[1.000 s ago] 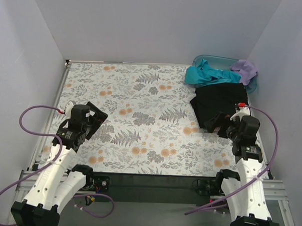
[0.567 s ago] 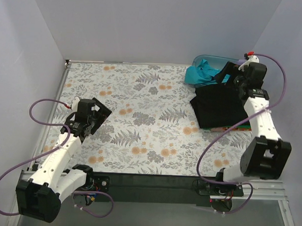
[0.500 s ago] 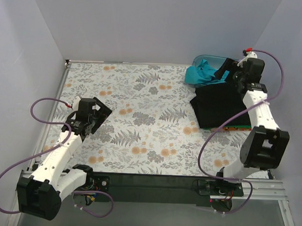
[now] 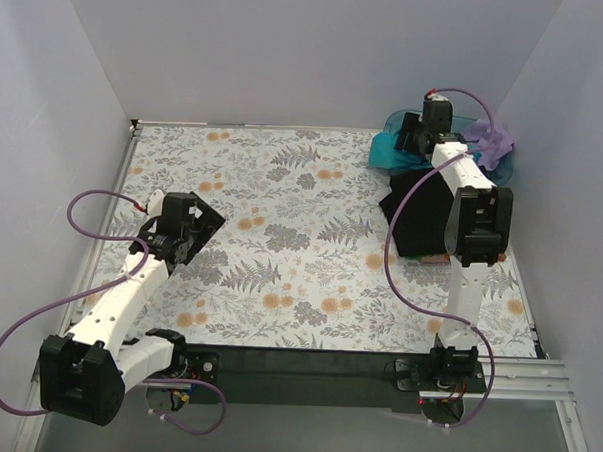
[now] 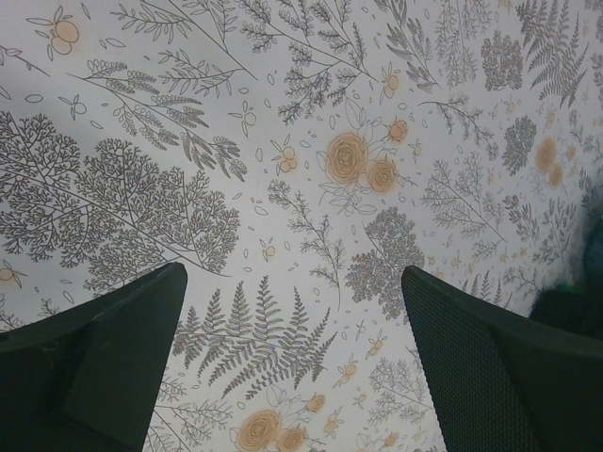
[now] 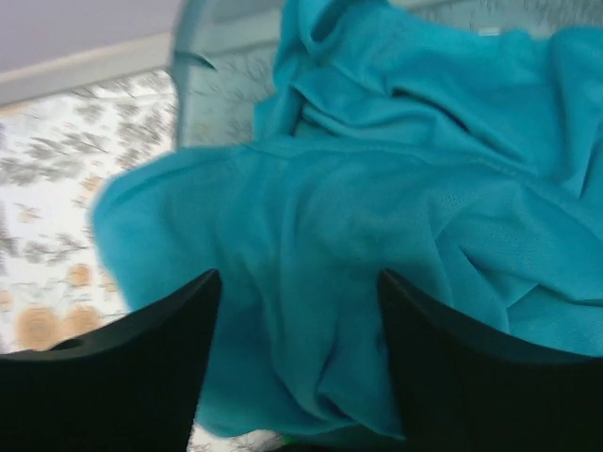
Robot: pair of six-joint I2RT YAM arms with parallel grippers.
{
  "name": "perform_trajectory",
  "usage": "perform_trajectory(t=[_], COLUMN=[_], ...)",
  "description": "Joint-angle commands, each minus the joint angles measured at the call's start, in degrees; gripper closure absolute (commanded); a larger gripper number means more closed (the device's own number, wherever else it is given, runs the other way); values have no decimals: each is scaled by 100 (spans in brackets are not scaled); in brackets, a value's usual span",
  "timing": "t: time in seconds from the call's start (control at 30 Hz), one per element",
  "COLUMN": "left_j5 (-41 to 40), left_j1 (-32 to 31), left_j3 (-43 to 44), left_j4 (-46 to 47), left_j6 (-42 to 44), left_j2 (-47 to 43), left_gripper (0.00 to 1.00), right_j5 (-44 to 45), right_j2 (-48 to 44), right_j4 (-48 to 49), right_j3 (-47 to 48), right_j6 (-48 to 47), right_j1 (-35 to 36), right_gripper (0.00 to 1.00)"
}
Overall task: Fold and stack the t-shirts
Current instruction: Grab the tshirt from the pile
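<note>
Cloth spills from the translucent blue-green tub [image 4: 462, 120] at the far right corner of the floral table [image 4: 282, 205]. The teal-blue t-shirt [image 4: 393, 150] hangs crumpled over the tub's left rim and down onto the table. The lavender t-shirt [image 4: 492, 141] is bunched at the tub's right side. The black t-shirt [image 4: 414, 216] lies spread on the table just in front of the tub, its far edge meeting the teal one. The right gripper [image 4: 405, 138] hovers at the tub's left rim, right over the teal folds. In the right wrist view its fingers [image 6: 141, 377] stand wide apart with only teal cloth between them. Whether they touch it cannot be told. The left gripper [image 4: 204, 222] hangs well apart from the tub, near the table's left edge, its fingers [image 5: 104, 367] spread over bare floral print.
</note>
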Motion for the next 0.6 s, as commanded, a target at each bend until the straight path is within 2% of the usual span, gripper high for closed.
perform_trajectory(t=[0.0,0.03,0.07,0.13,0.2,0.43,0.57], left_j5=[-337,-363,-390,-434,-460,-408,-346], left_j1=[17,17,17,17,17,17,25], left_j3=[234,234,234,226,208,243,217], left_j4=[-44,-53,-79,-97,-114,-141,-202], left_j6=[91,100,100,100,74,39,-5], left_j2=[-79,-97,-105,-176,-219,-360,-465], left_gripper=[2,2,2,2,2,2,2], right_j5=[999,1244,1342,1413,1379,633,0], right_j2=[210,271,280,289,237,-272,-1210], right_j4=[-250,-250,-259,-250,-250,-145,-127], right_j3=[304,313,322,322,313,550,489], right_j6=[64,55,55,81,169,82,-313], right_j1=[60,95,96,104,104,122,323], right_gripper=[30,35,46,60,98,99,99])
